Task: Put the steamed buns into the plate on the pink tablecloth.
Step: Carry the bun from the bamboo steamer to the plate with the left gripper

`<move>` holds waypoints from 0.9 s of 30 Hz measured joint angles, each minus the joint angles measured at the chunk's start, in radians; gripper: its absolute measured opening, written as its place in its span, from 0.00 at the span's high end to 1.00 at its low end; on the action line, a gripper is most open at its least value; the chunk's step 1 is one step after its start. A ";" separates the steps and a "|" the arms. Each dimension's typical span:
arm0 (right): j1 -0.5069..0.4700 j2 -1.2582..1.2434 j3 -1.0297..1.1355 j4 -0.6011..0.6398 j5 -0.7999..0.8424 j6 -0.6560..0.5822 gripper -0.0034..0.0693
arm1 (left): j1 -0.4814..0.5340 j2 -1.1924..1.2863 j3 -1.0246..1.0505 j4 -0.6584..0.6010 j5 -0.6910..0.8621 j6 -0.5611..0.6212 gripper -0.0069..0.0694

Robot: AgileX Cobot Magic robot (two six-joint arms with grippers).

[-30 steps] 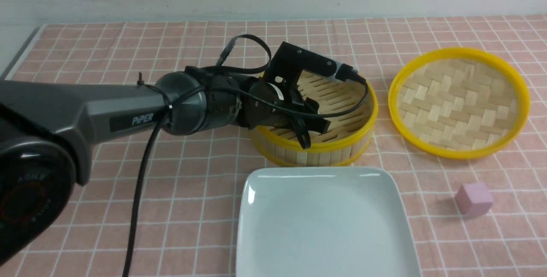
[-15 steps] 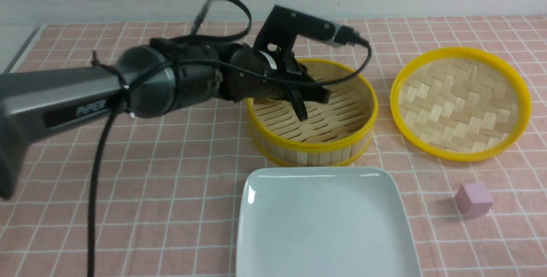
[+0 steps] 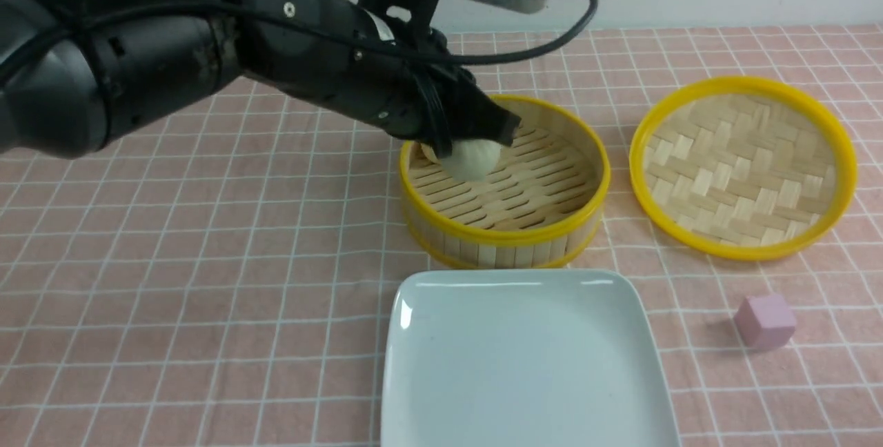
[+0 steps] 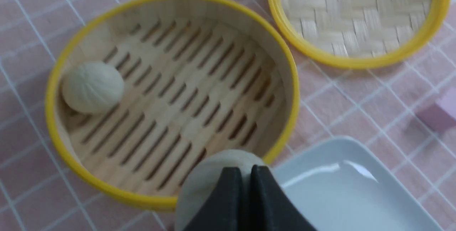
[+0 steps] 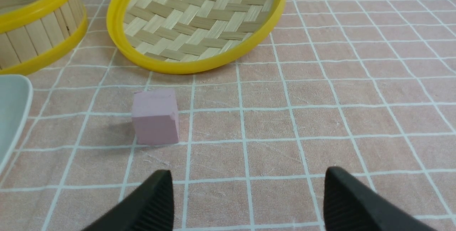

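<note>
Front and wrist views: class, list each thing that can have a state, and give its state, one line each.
held bun, gripped, above the basket.
left gripper, shut on the held bun.
other bun, lying in the basket.
basket, uncovered.
lid, off, lying beside the basket.
plate, empty.
right gripper, open, holding nothing.

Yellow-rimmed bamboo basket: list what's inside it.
One pale round pleated steamed bun rests on the basket's slatted floor against the wall. The left gripper holds a second bun above it, covering some floor.
</note>
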 joint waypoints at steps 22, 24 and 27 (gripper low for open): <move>0.000 0.000 0.000 0.000 0.000 0.000 0.20 | 0.000 0.296 0.000 -0.451 0.277 0.479 0.87; 0.000 0.000 0.000 0.000 0.000 0.000 0.20 | 0.000 0.314 0.000 -0.440 0.238 0.481 0.87; 0.000 0.000 0.000 0.000 0.000 0.000 0.20 | 0.000 0.332 0.000 -0.418 0.189 0.490 0.87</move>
